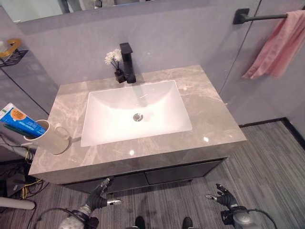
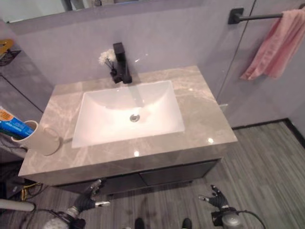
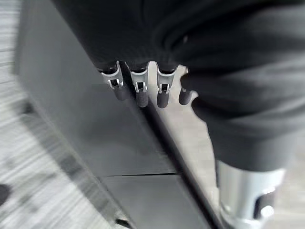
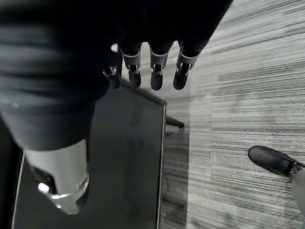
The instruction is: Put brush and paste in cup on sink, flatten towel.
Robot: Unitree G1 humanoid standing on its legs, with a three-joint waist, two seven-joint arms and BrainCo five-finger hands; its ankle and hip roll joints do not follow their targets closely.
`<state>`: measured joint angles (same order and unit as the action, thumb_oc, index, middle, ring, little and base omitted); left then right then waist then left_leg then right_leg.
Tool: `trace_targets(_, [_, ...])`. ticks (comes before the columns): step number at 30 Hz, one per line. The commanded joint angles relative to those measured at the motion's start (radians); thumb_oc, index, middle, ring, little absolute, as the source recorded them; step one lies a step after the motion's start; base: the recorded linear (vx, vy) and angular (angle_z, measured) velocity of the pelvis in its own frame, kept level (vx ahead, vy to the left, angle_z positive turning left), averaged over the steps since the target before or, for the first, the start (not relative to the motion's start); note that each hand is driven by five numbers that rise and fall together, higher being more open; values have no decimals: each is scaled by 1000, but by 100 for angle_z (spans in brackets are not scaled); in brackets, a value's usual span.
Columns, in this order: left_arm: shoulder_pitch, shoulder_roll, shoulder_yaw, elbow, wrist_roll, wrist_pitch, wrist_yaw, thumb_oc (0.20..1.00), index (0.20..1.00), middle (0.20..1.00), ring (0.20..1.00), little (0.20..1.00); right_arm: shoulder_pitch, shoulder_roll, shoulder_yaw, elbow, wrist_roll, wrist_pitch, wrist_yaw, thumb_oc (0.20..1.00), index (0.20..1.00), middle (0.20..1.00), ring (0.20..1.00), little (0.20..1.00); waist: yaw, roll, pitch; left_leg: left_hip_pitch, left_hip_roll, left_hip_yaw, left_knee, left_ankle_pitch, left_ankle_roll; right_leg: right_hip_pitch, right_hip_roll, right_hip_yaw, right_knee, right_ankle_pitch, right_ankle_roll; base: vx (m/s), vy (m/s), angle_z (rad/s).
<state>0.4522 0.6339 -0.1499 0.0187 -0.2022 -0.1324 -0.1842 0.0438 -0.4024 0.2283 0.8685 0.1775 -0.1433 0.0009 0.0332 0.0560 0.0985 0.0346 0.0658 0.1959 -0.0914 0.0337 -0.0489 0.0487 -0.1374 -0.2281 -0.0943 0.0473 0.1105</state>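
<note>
- The left hand [image 1: 98, 195] and the right hand [image 1: 224, 196] hang low in front of the dark cabinet [image 1: 143, 180], below the surface [image 1: 209, 112]. Both are released, fingers loosely spread, holding nothing.
- The cup [image 1: 51, 137] stands upright on the surface, up and outward from the left hand, just beside the white sink [image 1: 136, 112]. A blue and orange paste box [image 1: 19, 119] sticks out of its mouth, so the paste part looks done.
- The towel [image 1: 276, 45] hangs bunched from a dark rail [image 1: 259, 17] on the wall, well up and outward from the right hand. It reads as not yet flattened, so this is likely the step in hand.
- Next move, as I judge it: close the left hand, with the right hand still low.
- Hard to tell: whether a brush sits in the cup behind the box. The towel's far side is cut off at the frame edge.
- A faucet [image 1: 127, 62] and small flowers [image 1: 113, 58] stand behind the sink.
</note>
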Motion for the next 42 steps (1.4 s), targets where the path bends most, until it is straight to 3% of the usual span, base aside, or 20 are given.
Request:
trace_targets(1, [98,158,101,-163,-108,-57,-71,1000,1000,1000,1000,1000,-71,-2,57,37,-27,-22,15,1000,1000,1000,1000,1000,27,-34,-27,-52,48,-60,11,49,-32,-1,-36,-9,13,16,30,24,9,10])
trace_targets(4, [162,276,180,-363,-221,-73,-129,1000,1000,1000,1000,1000,-71,-15,80,25,-49,-33,16,1000,1000,1000,1000,1000,42,-35,-33,-57,46,-68,6,51,-35,0,-35,-22,12,16,34,19,0,15])
trace_targets(9, [218,349,304,-476,-351,-105,-140,1000,1000,1000,1000,1000,-55,-7,106,23,-72,-43,20,1000,1000,1000,1000,1000,69,-40,-43,-61,42,-86,4,52,-39,8,-40,-37,11,16,38,12,-10,11])
trace_targets(13, [255,313,437,-501,-475,-120,-123,1000,1000,1000,1000,1000,14,-9,110,-48,-85,-50,30,1000,1000,1000,1000,1000,93,-51,-49,-73,37,-113,4,58,-39,20,-44,-70,9,14,40,7,-24,18])
trace_targets(16, [261,265,499,-444,-493,-130,-89,1000,1000,1000,1000,1000,61,0,86,-68,-94,-53,27,1000,1000,1000,1000,1000,109,-53,-49,-82,29,-135,4,60,-37,28,-49,-92,7,13,43,16,-7,26])
trace_targets(17, [256,261,501,-431,-491,-132,-83,878,878,878,878,878,60,2,82,-63,-96,-52,25,1000,1000,1000,1000,1000,111,-52,-49,-84,27,-138,4,61,-37,28,-50,-97,7,13,44,1,9,22])
trace_targets(18, [254,253,505,-414,-495,-135,-85,489,489,489,489,489,61,4,74,-62,-100,-51,19,1000,1000,1000,1000,1000,114,-51,-48,-86,25,-140,4,60,-36,29,-53,-99,7,13,46,2,16,19])
trace_targets(19, [244,228,502,-366,-509,-133,-80,451,451,451,451,451,70,6,68,-76,-105,-51,15,1000,1000,1000,1000,1000,118,-52,-49,-87,22,-140,4,60,-36,30,-56,-102,7,13,48,4,15,15])
trace_targets(20, [241,228,499,-364,-509,-134,-80,291,291,291,291,291,71,5,67,-77,-105,-51,15,1000,1000,1000,1000,1000,119,-51,-48,-87,22,-140,4,60,-36,30,-56,-103,7,13,49,7,16,6])
trace_targets(21, [228,205,490,-329,-531,-127,-80,200,200,200,200,200,74,6,62,-82,-105,-51,13,1000,1000,1000,1000,1000,121,-52,-49,-89,20,-142,4,60,-35,31,-58,-106,7,12,49,3,11,4])
trace_targets(30, [222,133,514,-231,-490,-138,-49,200,200,200,200,200,84,13,35,-82,-123,-46,-6,1000,1000,1000,1000,1000,137,-60,-46,-93,7,-152,4,52,-25,29,-70,-111,7,14,55,3,16,7])
trace_targets(35, [180,54,522,-167,-489,-147,-5,200,200,200,200,200,92,8,27,-132,-132,-44,-11,1000,1000,1000,1000,1000,140,-68,-41,-98,1,-148,4,48,-19,18,-75,-100,7,17,57,1,6,0])
trace_targets(42, [157,34,558,-132,-473,-157,37,200,200,200,200,200,86,-12,10,-157,-145,-39,-19,1000,1000,1000,1000,1000,136,-65,-28,-119,-7,-136,4,48,-14,-11,-84,-81,7,27,64,-5,19,-3])
